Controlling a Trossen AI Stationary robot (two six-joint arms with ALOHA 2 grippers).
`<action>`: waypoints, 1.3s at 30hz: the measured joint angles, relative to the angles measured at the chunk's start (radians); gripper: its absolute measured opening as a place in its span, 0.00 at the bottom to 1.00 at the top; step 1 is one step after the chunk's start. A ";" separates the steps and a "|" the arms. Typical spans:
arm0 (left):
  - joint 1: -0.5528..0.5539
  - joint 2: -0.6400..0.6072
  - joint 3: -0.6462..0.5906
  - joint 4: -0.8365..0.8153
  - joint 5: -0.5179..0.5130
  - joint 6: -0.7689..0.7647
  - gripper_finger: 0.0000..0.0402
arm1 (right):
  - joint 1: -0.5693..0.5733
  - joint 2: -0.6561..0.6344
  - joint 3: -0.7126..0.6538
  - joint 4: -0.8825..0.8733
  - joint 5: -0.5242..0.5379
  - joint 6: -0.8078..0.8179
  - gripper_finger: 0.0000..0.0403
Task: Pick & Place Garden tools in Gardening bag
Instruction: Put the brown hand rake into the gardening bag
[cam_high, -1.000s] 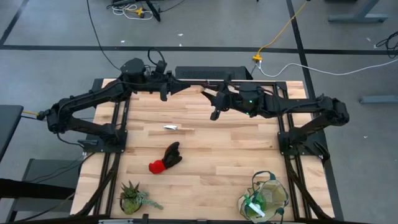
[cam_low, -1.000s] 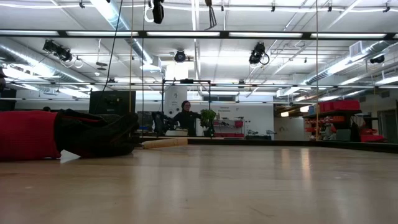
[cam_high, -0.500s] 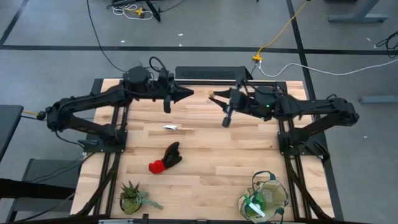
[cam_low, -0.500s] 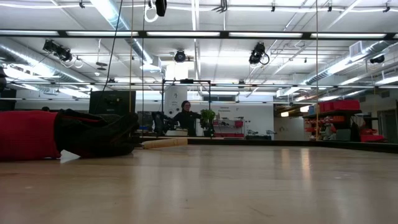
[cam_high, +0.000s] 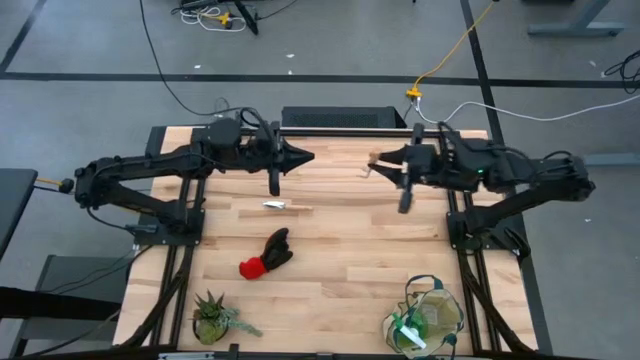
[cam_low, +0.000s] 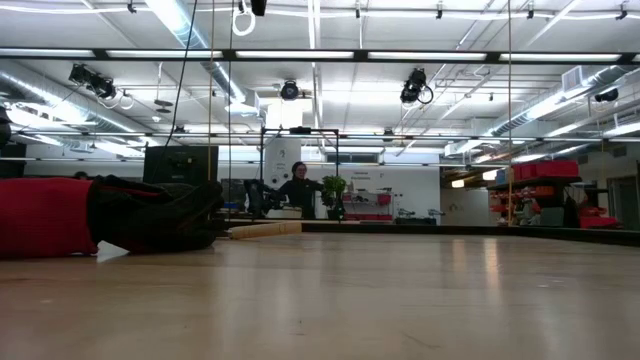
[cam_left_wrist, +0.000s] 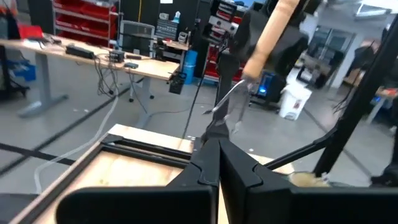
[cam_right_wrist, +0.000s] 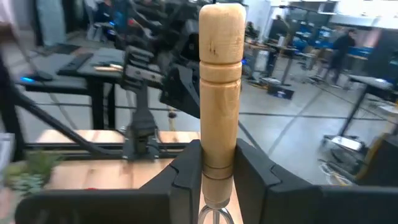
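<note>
wooden handle, probably the rake (cam_right_wrist: 221, 93), clamped between right gripper (cam_right_wrist: 214, 171) fingers.

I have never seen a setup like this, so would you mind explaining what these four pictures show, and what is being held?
It is a robot with two dark arms working over a wooden table. One camera looks straight down, one sits level with the tabletop, and one rides on each wrist.

The right gripper is shut on a wooden-handled tool, held up above the table's far side. Its metal end barely shows, so I cannot tell what kind of tool it is. The left gripper is shut and holds nothing, facing the right one.

On the table lie a trowel, a red-and-black glove pair, a small potted plant and the gardening bag, which already holds something green.
</note>
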 joint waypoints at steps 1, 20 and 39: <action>-0.009 0.000 0.000 0.000 -0.012 0.016 0.01 | 0.006 -0.015 0.000 -0.010 -0.028 0.000 0.18; -0.083 0.000 0.000 0.002 -0.056 0.168 0.02 | 0.104 -0.127 0.000 -0.324 -0.418 0.175 0.17; -0.084 0.000 0.000 0.001 -0.033 0.160 0.02 | 0.254 -0.052 0.000 -0.478 -0.529 0.175 0.15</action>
